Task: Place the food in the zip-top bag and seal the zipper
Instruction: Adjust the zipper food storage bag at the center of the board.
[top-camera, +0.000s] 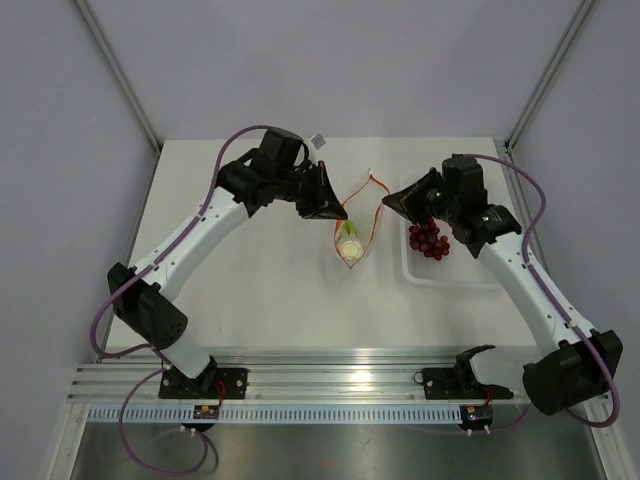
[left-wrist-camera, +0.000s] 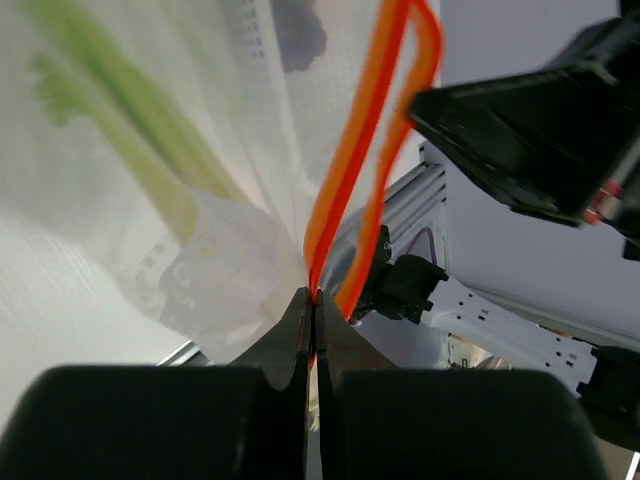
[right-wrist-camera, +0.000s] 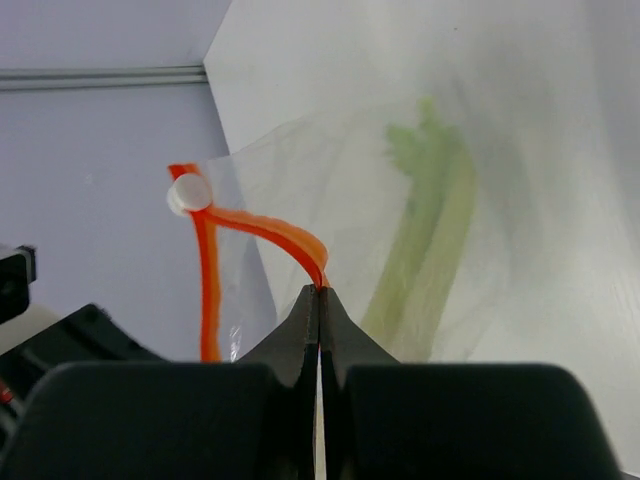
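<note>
My left claw (left-wrist-camera: 312, 300) and right claw (right-wrist-camera: 320, 292) are each pinched tight on the zipper (left-wrist-camera: 350, 170), holding the bag (top-camera: 352, 255) open over the table (top-camera: 250, 290). The stalks (right-wrist-camera: 430, 240) are in. The grapes (top-camera: 430, 240) sit in the tray (top-camera: 455, 278), I can't see the peach, and sealing is left.

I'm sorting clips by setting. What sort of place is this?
Probably a robotics lab test cell, not a kitchen: a bare white table enclosed by plain grey panels, with two robot arms bolted to an aluminium rail along its near edge.
</note>
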